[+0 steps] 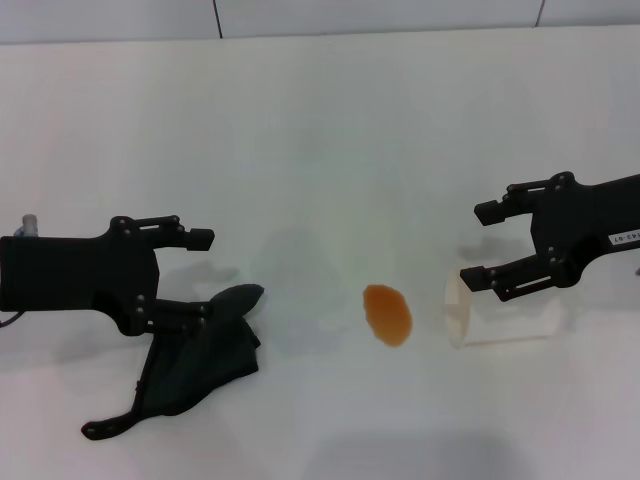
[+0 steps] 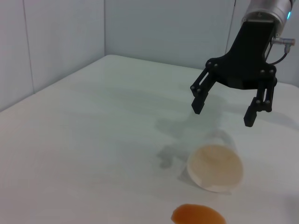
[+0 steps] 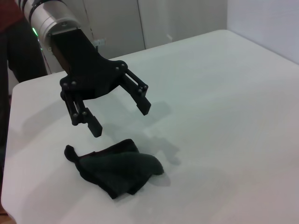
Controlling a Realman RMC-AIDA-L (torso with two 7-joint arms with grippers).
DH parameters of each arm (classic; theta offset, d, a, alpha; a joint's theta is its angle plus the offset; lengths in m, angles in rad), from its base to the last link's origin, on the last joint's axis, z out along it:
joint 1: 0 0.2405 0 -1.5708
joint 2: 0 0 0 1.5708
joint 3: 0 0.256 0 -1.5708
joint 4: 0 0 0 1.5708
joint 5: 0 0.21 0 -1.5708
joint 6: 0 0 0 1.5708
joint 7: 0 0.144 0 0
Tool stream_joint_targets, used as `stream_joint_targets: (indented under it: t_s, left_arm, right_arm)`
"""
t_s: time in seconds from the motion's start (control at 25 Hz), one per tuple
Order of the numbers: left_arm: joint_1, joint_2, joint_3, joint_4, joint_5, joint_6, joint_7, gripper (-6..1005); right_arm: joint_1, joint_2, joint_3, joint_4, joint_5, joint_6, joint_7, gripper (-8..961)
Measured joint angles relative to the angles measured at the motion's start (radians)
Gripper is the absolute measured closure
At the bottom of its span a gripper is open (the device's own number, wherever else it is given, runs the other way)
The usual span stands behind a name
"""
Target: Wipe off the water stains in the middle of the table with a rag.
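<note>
Reading from the lower frame upward, we see the rag (image 1: 200, 350) at lower left under the left gripper (image 1: 205, 275), jaws wide; the orange stain (image 1: 387, 314) at centre; the right gripper (image 1: 482, 245), wide, above a tipped cup (image 1: 470, 310); bare table (image 1: 330, 130) beyond, to its far edge.

Partly hidden in the head view: rag (image 1: 200, 355) behind left end effector (image 1: 205, 275), cup (image 1: 500, 310) behind right end effector (image 1: 478, 245). Cut by the left wrist view's edge: orange stain (image 2: 198, 215), perhaps half.
</note>
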State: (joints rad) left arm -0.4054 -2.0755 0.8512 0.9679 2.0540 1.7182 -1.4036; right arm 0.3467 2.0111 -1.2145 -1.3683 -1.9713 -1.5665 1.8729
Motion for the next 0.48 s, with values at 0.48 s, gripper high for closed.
stream_joint_targets:
  t_s: [0.48]
  left_arm:
    - [-0.004,0.0,0.0,0.004,0.001,0.0,-0.006,136]
  right_arm:
    - [0.0,0.0,0.001,0.005,-0.001,0.0,0.0,114]
